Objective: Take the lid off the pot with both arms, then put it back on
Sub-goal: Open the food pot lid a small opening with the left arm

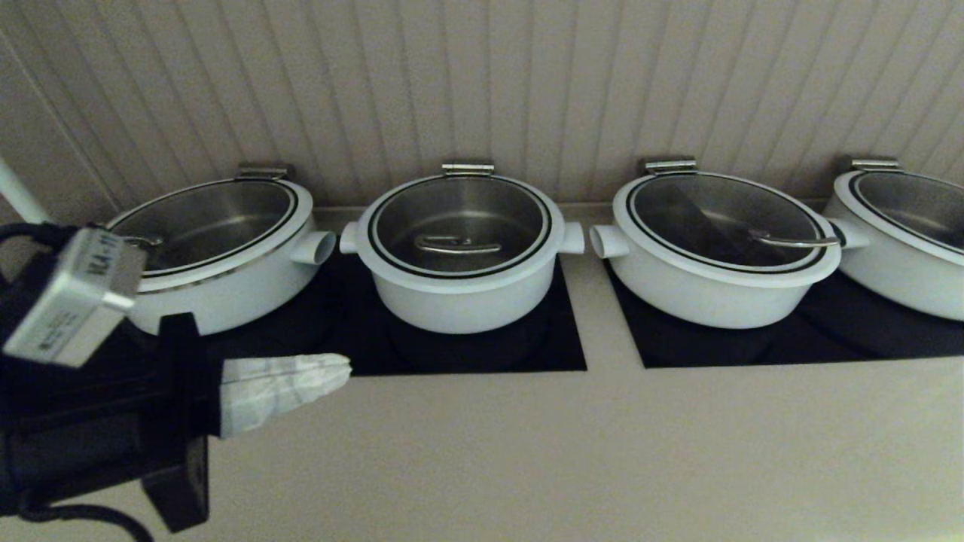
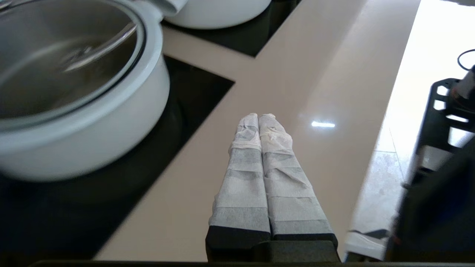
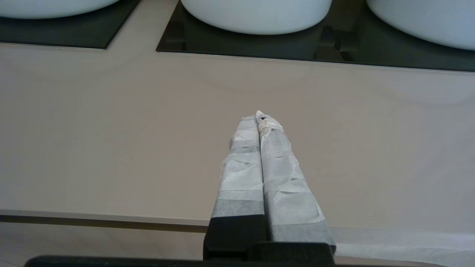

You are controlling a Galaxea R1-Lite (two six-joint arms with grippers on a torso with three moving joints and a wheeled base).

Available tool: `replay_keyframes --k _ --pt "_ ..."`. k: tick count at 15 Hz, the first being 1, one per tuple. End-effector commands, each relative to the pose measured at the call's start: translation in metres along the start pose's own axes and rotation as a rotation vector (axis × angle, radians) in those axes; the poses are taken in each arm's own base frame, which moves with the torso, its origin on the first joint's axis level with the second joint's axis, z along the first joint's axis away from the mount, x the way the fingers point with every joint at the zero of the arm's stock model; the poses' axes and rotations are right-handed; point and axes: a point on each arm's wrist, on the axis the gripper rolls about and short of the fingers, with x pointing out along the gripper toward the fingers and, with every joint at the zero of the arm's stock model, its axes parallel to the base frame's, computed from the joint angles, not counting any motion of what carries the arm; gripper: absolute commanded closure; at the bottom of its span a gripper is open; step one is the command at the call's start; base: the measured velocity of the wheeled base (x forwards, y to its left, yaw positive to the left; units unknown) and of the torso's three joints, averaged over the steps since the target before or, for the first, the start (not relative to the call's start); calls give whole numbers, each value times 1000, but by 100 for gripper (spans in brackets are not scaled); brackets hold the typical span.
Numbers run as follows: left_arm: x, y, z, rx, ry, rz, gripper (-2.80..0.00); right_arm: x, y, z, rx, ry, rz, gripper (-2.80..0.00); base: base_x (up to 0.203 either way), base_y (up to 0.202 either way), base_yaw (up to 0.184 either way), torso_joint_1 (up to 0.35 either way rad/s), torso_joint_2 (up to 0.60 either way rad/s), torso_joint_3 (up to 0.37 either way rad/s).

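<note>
The pot (image 1: 459,290) is the deep white one, second from the left, on a black cooktop (image 1: 557,354). The glass lid (image 1: 459,226) sits on it, with its steel wire handle (image 1: 458,245) at the middle. My left gripper (image 1: 345,369) is shut and empty. It hovers over the beige counter, in front of the pot and to its left, and points right. In the left wrist view the gripper (image 2: 258,115) is beside the pot (image 2: 92,122) and lid (image 2: 55,66). My right gripper (image 3: 258,115) is shut and empty, low over the counter near its front edge. It is out of the head view.
Wider white pots stand left (image 1: 218,248) and right (image 1: 723,248) of the task pot, and another (image 1: 904,233) at the far right. A beige strip (image 1: 595,316) separates the two cooktops. A broad beige counter (image 1: 602,452) lies in front. A panelled wall is behind.
</note>
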Motion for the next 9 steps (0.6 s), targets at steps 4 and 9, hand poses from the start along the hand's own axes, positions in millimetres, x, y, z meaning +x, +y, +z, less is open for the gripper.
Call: replay_keyframes --k 4,9 --pt "82 28 -17 -30 73 -44 0 0 0 0 2 1 -1 0 0 0 0 0 0 0" --pt "130 43 -44 -22 93 -12 0 0 0 0 5 1 1 0 0 0 0 0 0 0"
